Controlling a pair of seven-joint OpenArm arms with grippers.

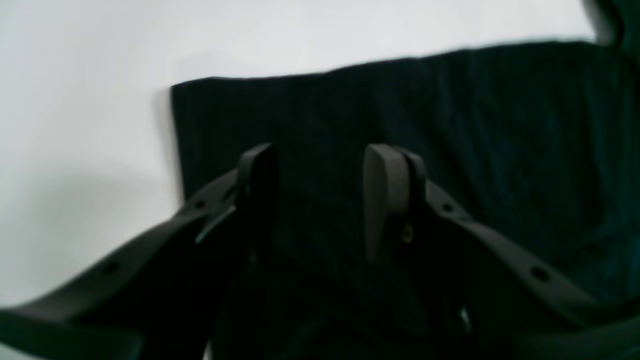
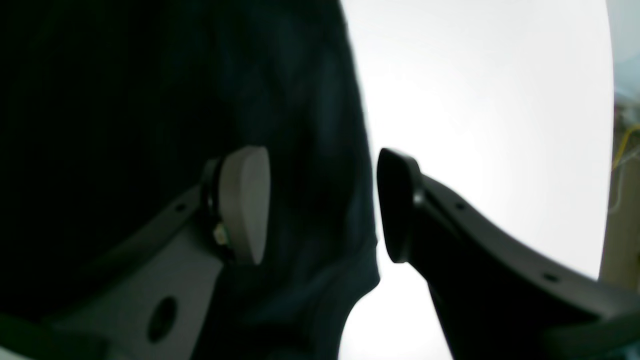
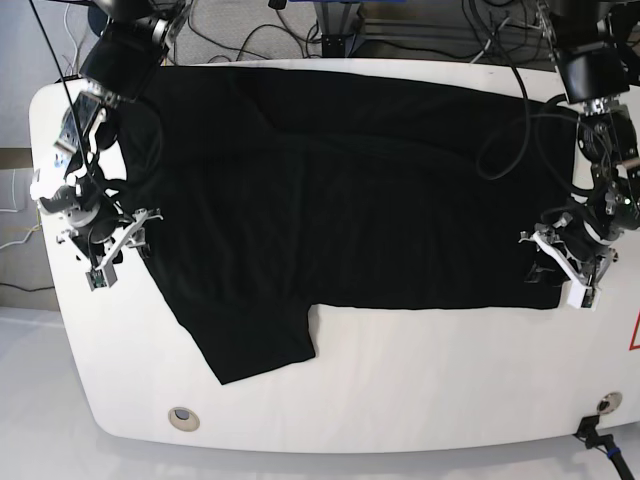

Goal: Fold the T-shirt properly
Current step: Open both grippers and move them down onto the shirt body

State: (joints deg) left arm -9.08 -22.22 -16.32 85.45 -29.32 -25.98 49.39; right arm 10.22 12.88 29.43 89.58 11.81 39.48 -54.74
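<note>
The black T-shirt (image 3: 330,190) lies spread flat across the white table (image 3: 400,390), with one short sleeve (image 3: 255,340) pointing toward the front edge. My left gripper (image 3: 566,270) hangs open at the shirt's right-hand bottom corner. In the left wrist view, the left gripper (image 1: 322,160) has both fingers over the dark T-shirt (image 1: 500,125) near that corner, with nothing pinched. My right gripper (image 3: 120,250) is open at the shirt's left edge. In the right wrist view, the right gripper (image 2: 322,200) straddles the T-shirt's (image 2: 125,100) border, one finger over cloth and one over bare table.
Black cables (image 3: 300,25) and arm bases crowd the back edge. A round hole (image 3: 181,415) sits near the table's front left corner, another (image 3: 603,403) at the front right. A cable loop (image 3: 520,130) hangs over the shirt by the left arm.
</note>
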